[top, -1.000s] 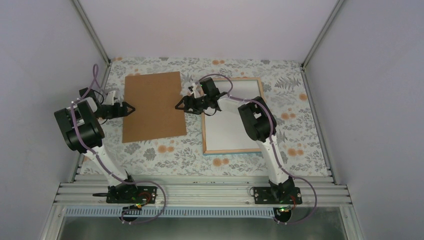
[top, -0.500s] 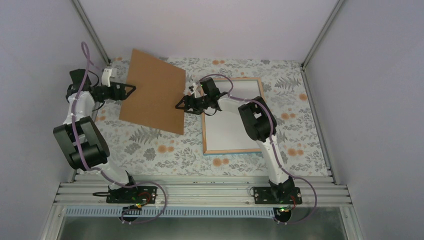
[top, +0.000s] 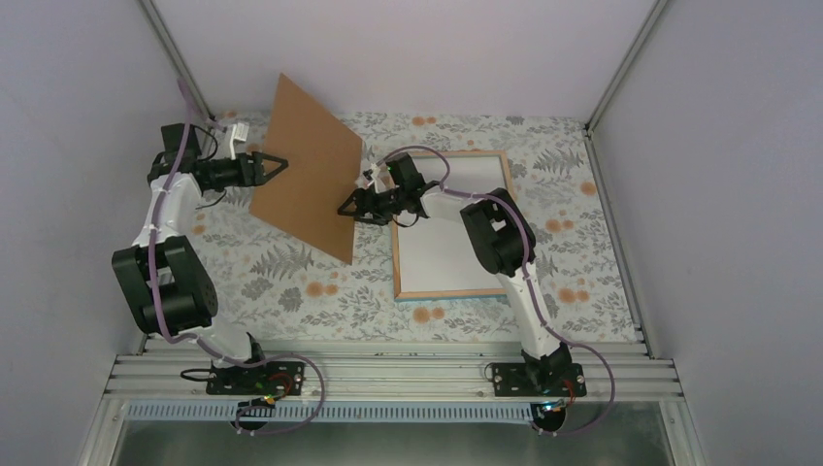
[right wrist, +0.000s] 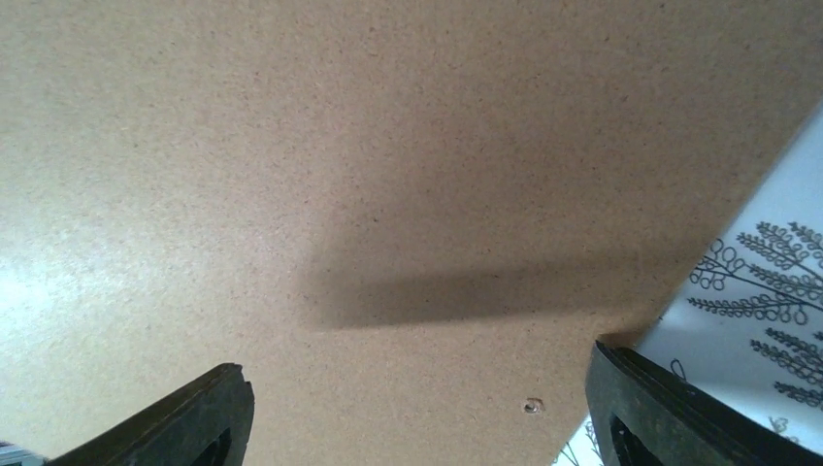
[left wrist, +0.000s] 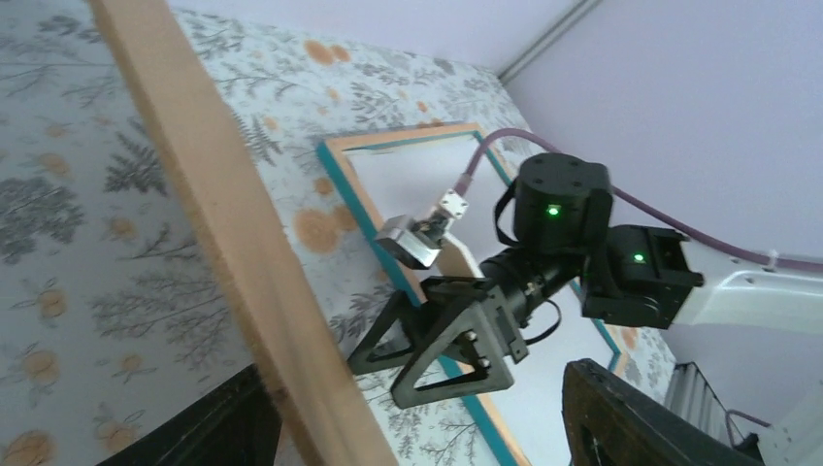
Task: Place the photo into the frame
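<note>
The frame lies on the table at the right, pale wood side up; its teal edge shows in the left wrist view. A white sheet fills it; I cannot tell if it is the photo's back. No sunflower print shows. The brown backing board stands steeply tilted, its left edge raised. My left gripper is open at that raised edge, and the board rests against one finger. My right gripper is open at the board's low right edge, facing its surface.
The table carries a floral cloth. Pale walls stand close on the left, back and right. The aluminium rail with both arm bases runs along the near edge. The right arm's elbow hangs over the frame.
My left gripper has risen and moved toward the back, tipping the backing board from flat up to a steep tilt. The right gripper has stayed at the board's right edge.
</note>
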Robot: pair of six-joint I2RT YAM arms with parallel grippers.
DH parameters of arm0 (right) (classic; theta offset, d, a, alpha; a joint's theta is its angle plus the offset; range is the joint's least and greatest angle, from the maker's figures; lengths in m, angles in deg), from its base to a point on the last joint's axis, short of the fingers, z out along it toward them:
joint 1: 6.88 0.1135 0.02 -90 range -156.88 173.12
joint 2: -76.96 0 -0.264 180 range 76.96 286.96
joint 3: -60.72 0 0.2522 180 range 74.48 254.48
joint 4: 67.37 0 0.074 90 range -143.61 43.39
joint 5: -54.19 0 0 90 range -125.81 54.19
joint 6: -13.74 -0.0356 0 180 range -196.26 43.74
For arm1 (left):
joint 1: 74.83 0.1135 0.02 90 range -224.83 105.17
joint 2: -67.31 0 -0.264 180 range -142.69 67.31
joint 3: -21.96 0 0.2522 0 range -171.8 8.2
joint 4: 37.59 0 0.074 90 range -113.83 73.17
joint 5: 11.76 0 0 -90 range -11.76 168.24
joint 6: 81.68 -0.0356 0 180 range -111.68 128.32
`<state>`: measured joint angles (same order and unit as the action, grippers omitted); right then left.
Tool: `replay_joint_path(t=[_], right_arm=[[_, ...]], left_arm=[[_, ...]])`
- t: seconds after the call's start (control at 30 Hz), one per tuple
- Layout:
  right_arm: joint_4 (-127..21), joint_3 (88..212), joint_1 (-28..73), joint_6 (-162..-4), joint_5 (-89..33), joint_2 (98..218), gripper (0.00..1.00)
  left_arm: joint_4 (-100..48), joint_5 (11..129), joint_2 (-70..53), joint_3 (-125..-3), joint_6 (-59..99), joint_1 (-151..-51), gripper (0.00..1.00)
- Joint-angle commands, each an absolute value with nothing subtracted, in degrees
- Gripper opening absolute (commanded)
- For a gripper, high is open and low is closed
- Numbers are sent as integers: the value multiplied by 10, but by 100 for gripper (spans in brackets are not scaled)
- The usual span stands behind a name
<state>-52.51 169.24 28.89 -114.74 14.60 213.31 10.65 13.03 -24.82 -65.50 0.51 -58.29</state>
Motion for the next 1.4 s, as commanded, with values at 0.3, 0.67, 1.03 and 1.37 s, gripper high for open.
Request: replay_joint_path(t=[0.3,0.67,1.03,1.37], right_arm=[[-479,1670,301,-1135,134,2134,87],[-474,1678,282,-1041,121,2028,100],[-456,1537,245,-702,25,1787,100],[-519,1319,232,-316,-192,1535,100]], left_arm=[[160,376,-221,-675,36,-585,32],[179,293,-202,-675,5,-563,3],[138,37,-179,-670,82,-504,2],[-26,-83,-109,-567,303,-497,2]])
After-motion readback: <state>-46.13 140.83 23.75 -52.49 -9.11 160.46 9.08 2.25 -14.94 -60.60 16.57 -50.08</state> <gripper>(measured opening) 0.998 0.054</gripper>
